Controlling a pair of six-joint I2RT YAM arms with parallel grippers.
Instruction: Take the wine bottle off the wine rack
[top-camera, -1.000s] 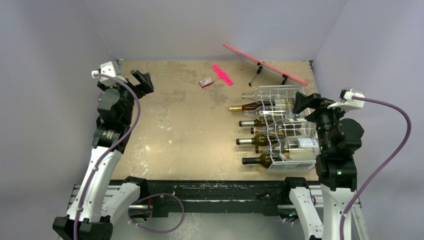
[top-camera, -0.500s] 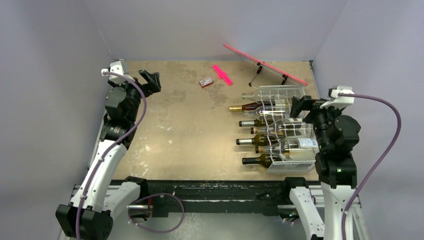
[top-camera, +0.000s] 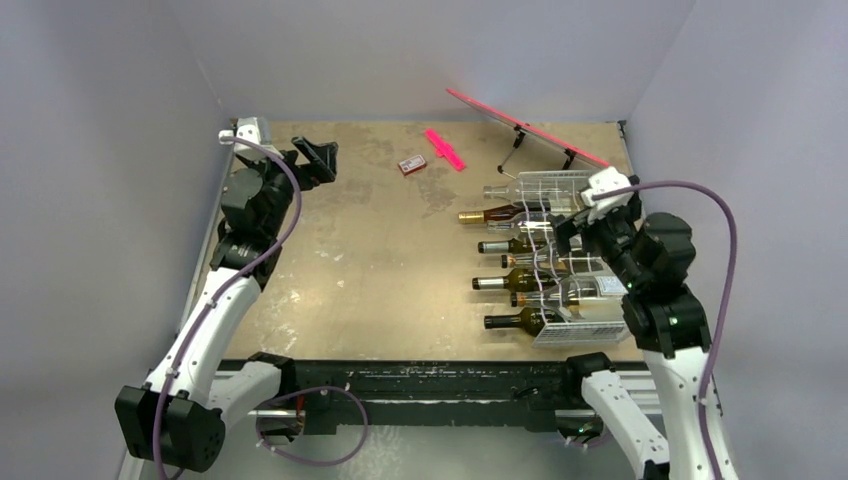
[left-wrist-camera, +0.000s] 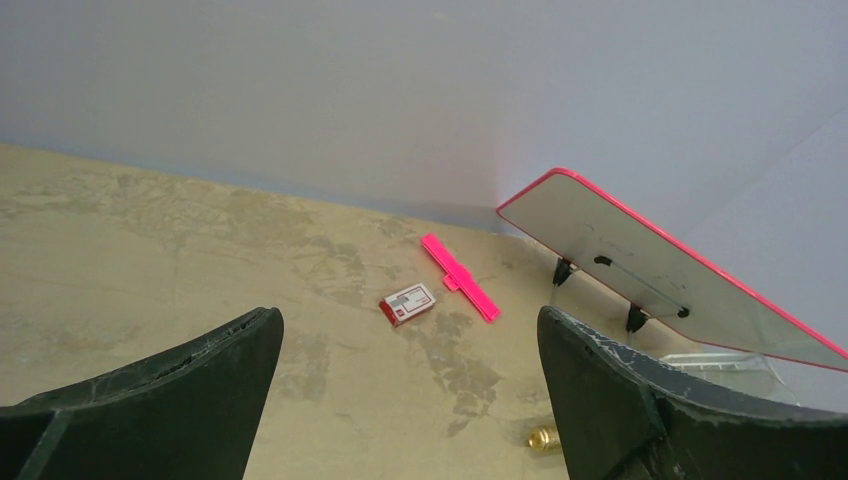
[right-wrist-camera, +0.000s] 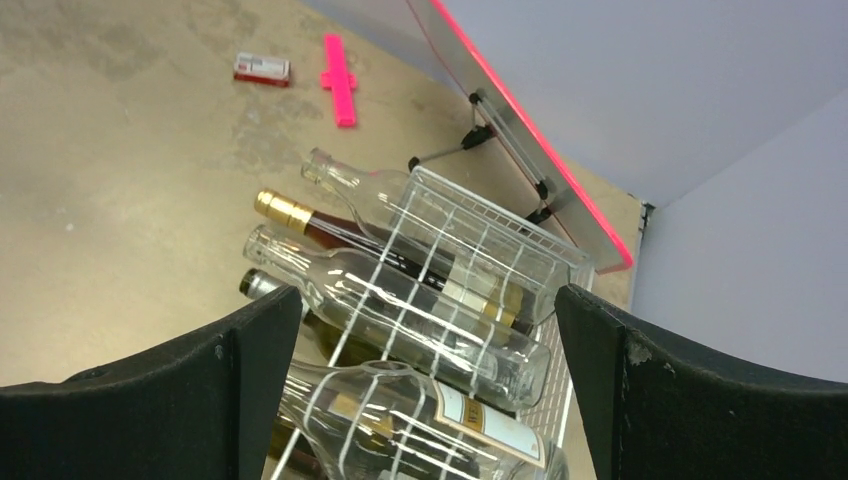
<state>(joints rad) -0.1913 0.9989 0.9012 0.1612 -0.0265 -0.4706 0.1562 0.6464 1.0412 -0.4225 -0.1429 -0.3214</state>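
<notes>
The white wire wine rack (top-camera: 583, 329) stands at the table's right side. Several wine bottles lie in it with their necks pointing left, some clear (top-camera: 545, 187) and some dark, one with a gold cap (top-camera: 488, 214). My right gripper (top-camera: 567, 232) hovers open over the rack's upper tier and holds nothing. In the right wrist view its fingers (right-wrist-camera: 200, 400) frame two clear bottles (right-wrist-camera: 400, 305), one with a label (right-wrist-camera: 470, 415), under the rack's wires (right-wrist-camera: 500, 225). My left gripper (top-camera: 322, 158) is open and empty above the far left of the table.
A pink flat board on a stand (top-camera: 530, 128) leans behind the rack. On the tabletop lie a pink strip (top-camera: 444, 149) and a small red and white box (top-camera: 411, 165). The enclosure wall runs close to the rack's right side.
My right arm has swung left, bringing its open gripper over the rack's top bottles. My left arm has moved right and toward the back.
</notes>
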